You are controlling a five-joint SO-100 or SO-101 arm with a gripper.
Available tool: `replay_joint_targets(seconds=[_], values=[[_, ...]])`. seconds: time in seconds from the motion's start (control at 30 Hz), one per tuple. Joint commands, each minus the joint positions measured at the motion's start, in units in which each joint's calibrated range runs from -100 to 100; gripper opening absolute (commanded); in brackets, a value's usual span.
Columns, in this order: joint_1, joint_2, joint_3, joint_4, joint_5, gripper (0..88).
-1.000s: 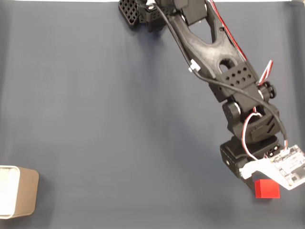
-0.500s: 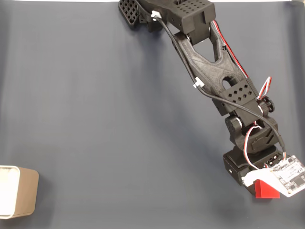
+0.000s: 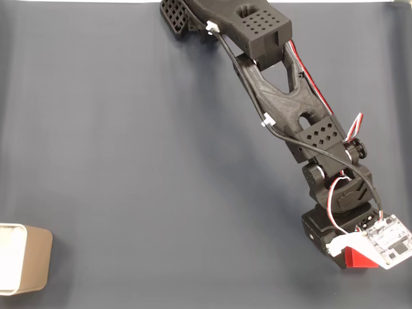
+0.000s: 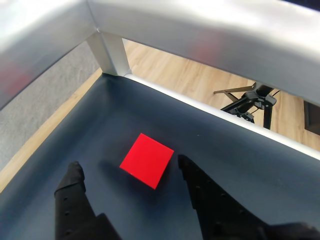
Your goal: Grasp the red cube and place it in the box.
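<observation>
**Hovering spread over the red cube**

Reaching from the top edge of the fixed view down to the lower right, with the black printed arm (image 3: 283, 103) stretched diagonally across the dark grey desk (image 3: 129, 161). Ending over the small bright red plain-faced cube (image 3: 358, 257), which peeks out beneath the white circuit board (image 3: 389, 239) at the wrist — partly covered there, sitting on the desk near the bottom right corner.

Seen from the wrist view: black two-finger end effector (image 4: 129, 172) spread wide, gripping nothing, one fingertip on either side of the red cube (image 4: 147, 160). Lying flat on the dark surface between the fingers, nearer the right-hand one, clear of the left-hand one; contact on the right hard to judge.

Sitting far across the desk at the lower left edge of the fixed view — pale beige-white box with rounded corners (image 3: 29, 261), partly cut off by the frame, well apart from cube and arm.
</observation>
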Motion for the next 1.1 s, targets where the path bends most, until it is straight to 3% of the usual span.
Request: replay_joint_targets(seconds=[0.0,1.07], values=[[-0.56,-0.60,-3.58,-1.02,0.24,43.0],[-2.26,-1.90,-0.11,-2.25,-1.03,42.6]])
